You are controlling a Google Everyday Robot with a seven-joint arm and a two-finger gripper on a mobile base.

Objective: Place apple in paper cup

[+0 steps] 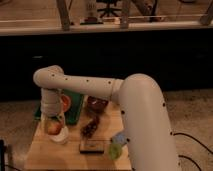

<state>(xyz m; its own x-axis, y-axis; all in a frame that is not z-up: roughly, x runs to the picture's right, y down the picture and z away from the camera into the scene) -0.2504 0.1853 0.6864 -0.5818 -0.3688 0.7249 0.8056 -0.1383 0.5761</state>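
Observation:
The apple (pixel 53 127), red and yellow, is at the mouth of the white paper cup (pixel 59 137), which stands at the left side of the wooden table (pixel 45 155). My gripper (pixel 53 124) hangs down at a slant from the white arm over the cup. Its fingers (pixel 46 121) sit on either side of the apple and are open. The lower part of the apple and the inside of the cup are hidden.
A green bag (pixel 76 105) with an orange item (pixel 65 103) lies behind the cup. A dark bowl (pixel 97 104), a dark snack (pixel 90 128), a black flat packet (pixel 92 146) and a green object (pixel 116 149) lie to the right. My arm's bulky forearm (pixel 145 120) covers the table's right side.

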